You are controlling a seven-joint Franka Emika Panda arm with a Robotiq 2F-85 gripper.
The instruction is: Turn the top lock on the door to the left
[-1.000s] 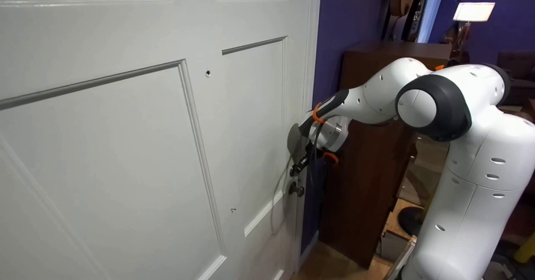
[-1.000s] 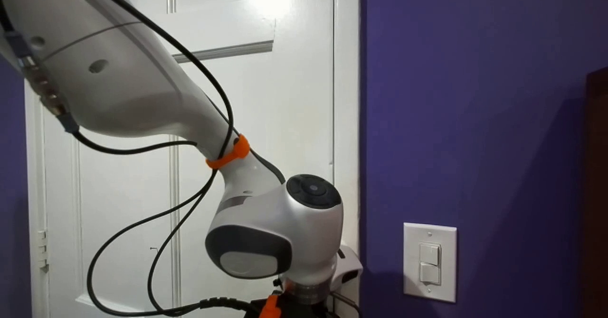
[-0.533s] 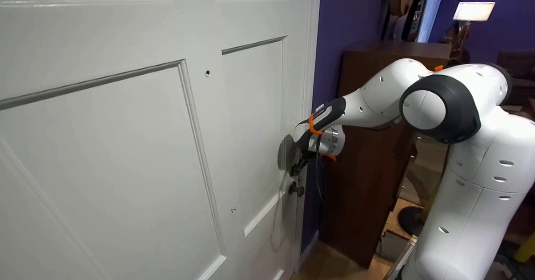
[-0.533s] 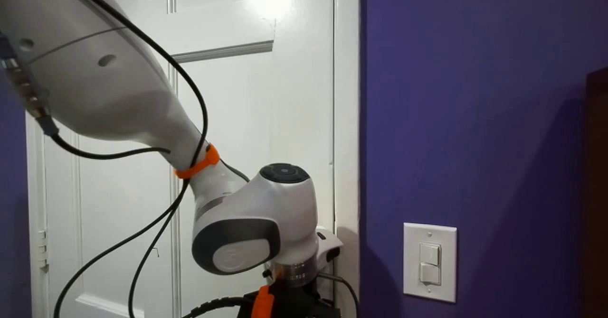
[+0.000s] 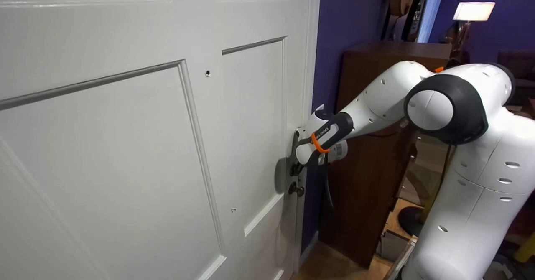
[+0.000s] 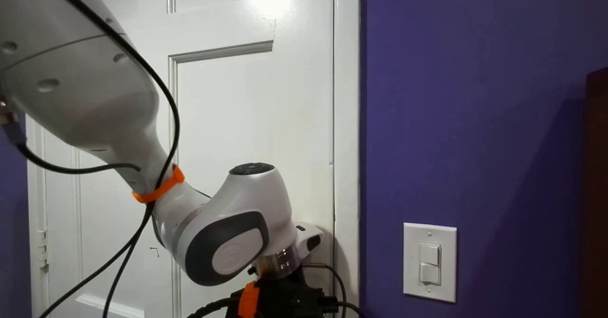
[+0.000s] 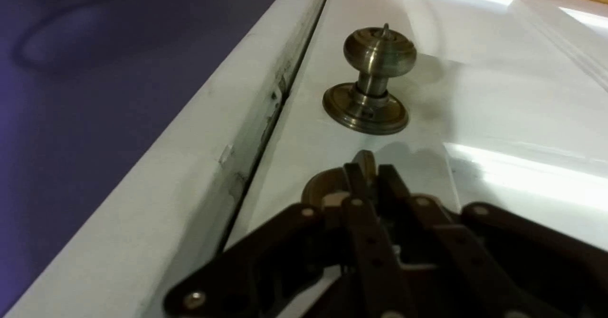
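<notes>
The white paneled door (image 5: 138, 154) fills much of an exterior view and stands behind the arm in an exterior view (image 6: 228, 99). Its top lock has a brass thumb-turn (image 7: 365, 160) on a round base, seen partly in the wrist view above the doorknob (image 7: 380, 52) along the door's edge. My gripper (image 7: 371, 172) has its fingertips on both sides of the thumb-turn, nearly closed around it. In an exterior view the gripper (image 5: 296, 169) is small and partly hidden by the wrist. In an exterior view only the black gripper body (image 6: 285, 299) shows; the fingers are below the frame.
The door frame (image 7: 156, 180) and purple wall (image 6: 475, 118) lie beside the lock. A light switch (image 6: 430, 262) is on that wall. A dark brown cabinet (image 5: 355, 204) stands close to the wrist. Loose cables (image 6: 175, 114) hang along the arm.
The wrist has swung left and tilted in an exterior view, and the forearm has dropped. The gripper has rotated while its fingertips stay at the lock. The doorknob has not moved.
</notes>
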